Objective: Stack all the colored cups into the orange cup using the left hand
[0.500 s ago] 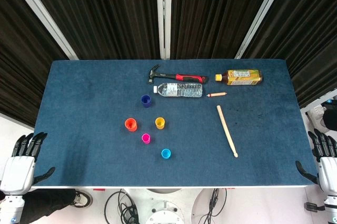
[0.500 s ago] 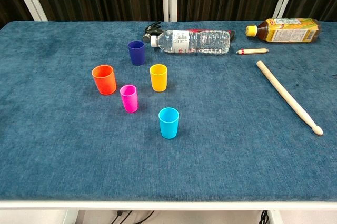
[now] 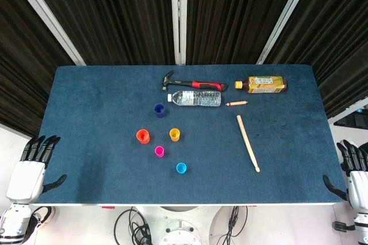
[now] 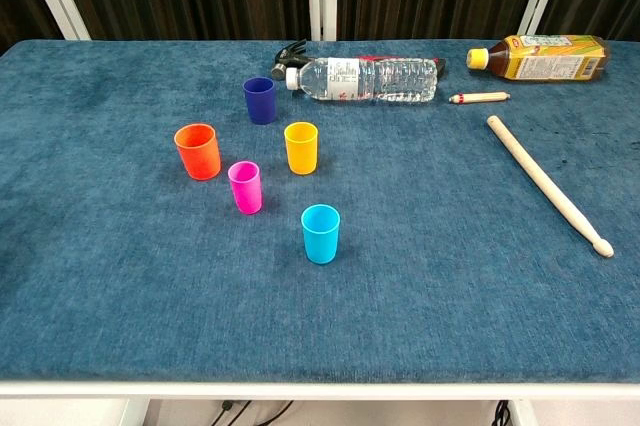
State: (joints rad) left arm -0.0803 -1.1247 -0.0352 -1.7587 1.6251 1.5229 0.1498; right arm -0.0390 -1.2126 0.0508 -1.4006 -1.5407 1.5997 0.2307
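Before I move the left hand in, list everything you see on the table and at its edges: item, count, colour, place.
orange cup: 1, orange, upright, left of centre
pink cup: 1, pink, beside the orange cup
yellow cup: 1, yellow, centre
light blue cup: 1, light blue, nearest the front
dark blue cup: 1, navy, by the hammer
hammer: 1, black and red, far side
water bottle: 1, clear, lying down
tea bottle: 1, amber, yellow cap, far right
drumstick: 1, wood, right
small stick: 1, wood, red tip
table: 1, blue cloth
left hand: 1, open, front left corner
right hand: 1, open, front right corner
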